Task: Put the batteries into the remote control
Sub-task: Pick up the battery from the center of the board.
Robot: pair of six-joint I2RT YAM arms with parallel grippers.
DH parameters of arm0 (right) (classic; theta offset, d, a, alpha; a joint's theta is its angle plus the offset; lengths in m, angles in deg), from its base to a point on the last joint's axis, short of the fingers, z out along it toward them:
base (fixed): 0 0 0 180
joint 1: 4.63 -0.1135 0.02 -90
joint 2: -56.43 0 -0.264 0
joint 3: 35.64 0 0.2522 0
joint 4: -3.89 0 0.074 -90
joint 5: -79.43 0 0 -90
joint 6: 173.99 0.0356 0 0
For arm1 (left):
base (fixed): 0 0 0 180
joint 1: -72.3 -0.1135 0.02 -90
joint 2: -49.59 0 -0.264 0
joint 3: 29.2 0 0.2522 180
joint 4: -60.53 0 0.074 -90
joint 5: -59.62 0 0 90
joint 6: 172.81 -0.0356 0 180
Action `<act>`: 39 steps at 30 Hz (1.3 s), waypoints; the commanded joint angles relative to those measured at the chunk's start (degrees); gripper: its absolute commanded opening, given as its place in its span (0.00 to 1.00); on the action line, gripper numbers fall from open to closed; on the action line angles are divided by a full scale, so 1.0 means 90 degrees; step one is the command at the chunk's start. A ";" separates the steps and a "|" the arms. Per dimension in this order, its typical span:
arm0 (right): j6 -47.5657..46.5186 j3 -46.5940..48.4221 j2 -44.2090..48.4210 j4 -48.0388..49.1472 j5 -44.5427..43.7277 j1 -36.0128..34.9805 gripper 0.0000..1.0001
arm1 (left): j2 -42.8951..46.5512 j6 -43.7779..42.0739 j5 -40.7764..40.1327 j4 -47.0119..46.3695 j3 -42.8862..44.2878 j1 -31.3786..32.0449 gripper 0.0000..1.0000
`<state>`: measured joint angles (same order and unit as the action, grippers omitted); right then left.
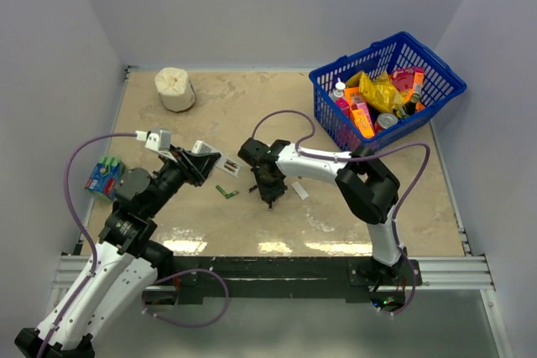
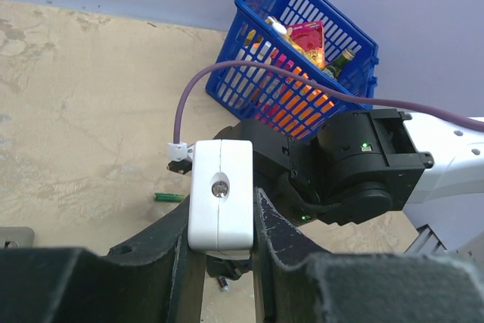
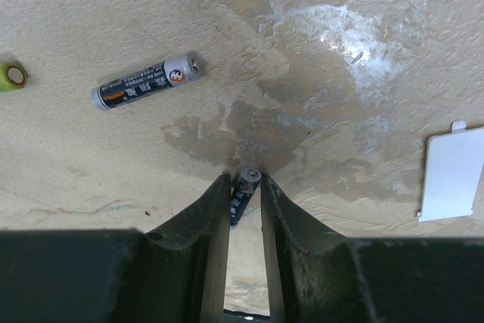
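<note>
My left gripper [image 2: 221,213] is shut on the white remote control [image 2: 220,179] and holds it above the table; in the top view it sits left of centre [image 1: 225,164]. My right gripper [image 3: 245,187] points down at the table with its fingertips closed on a dark battery [image 3: 247,180]. A second dark battery [image 3: 145,82] lies loose to its left. Further left is a green battery [image 3: 13,76], which also shows as a green battery [image 1: 226,192] between the two grippers. The remote's white back cover [image 3: 451,174] lies flat on the right.
A blue basket [image 1: 436,69] full of packets stands at the back right. A white roll [image 1: 174,88] is at the back left. A shrink-wrapped pack of green cells [image 1: 103,175] lies by the left edge. The right arm [image 2: 363,164] is close on the right of the remote.
</note>
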<state>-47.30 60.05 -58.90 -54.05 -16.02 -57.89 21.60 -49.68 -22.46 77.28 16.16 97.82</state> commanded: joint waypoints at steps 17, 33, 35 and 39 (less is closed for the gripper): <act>-0.0414 -0.0089 0.0332 0.0338 -0.0868 -0.0401 0.03 | 0.0132 -0.0185 0.0496 -0.0857 -0.0346 0.0172 0.00; -0.2375 -0.1250 0.4326 0.2193 -0.2060 -0.0391 0.00 | -0.0972 0.1299 0.0702 -0.4070 -0.1333 0.0163 0.00; -0.2639 -0.1388 0.4794 0.2776 -0.2031 -0.0392 0.00 | -0.1127 0.1552 0.0682 -0.4353 -0.1449 0.0153 0.00; -0.3351 -0.1720 0.5421 0.3697 -0.1446 -0.0391 0.00 | -0.1577 0.1973 0.0896 -0.5066 -0.1421 0.0143 0.00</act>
<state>-69.20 46.69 -14.55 -32.72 -31.43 -61.26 10.39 -36.85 -15.57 43.64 3.42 99.07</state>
